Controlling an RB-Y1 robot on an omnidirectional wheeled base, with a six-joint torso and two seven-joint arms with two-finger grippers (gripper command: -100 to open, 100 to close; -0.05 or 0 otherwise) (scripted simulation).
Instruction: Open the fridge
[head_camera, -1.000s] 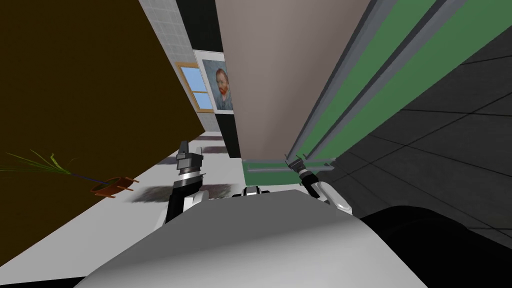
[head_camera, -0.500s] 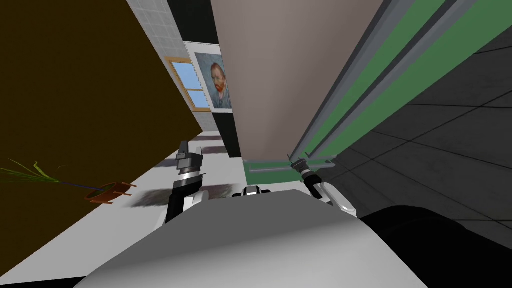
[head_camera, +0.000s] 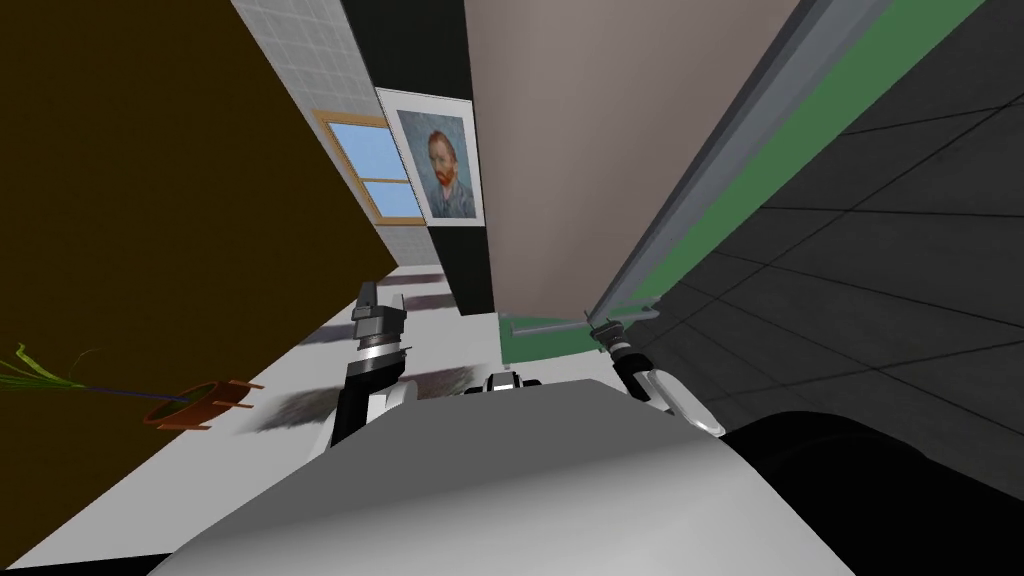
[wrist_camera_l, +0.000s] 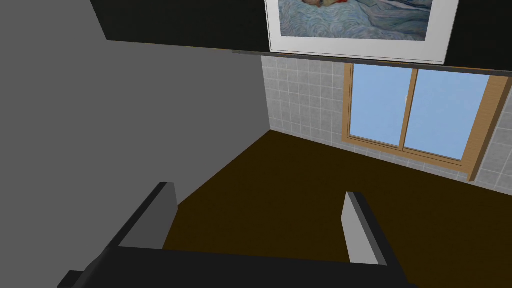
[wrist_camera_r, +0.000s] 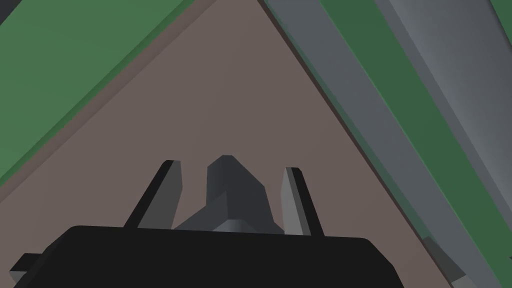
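The jaws of the right gripper (wrist_camera_r: 231, 167) are open around a dark grey handle (wrist_camera_r: 235, 197). This handle is fixed on the brownish fridge (head_camera: 570, 150), seen just ahead, with a green strip (head_camera: 765, 165) along its edge. The jaws of the left gripper (wrist_camera_l: 260, 191) are released, apart from the fridge.

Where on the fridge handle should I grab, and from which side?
Grip the grey handle across its bar, coming from the front of the green door, jaws either side: it is a slim bar that fits between them. The right gripper straddles it that way.
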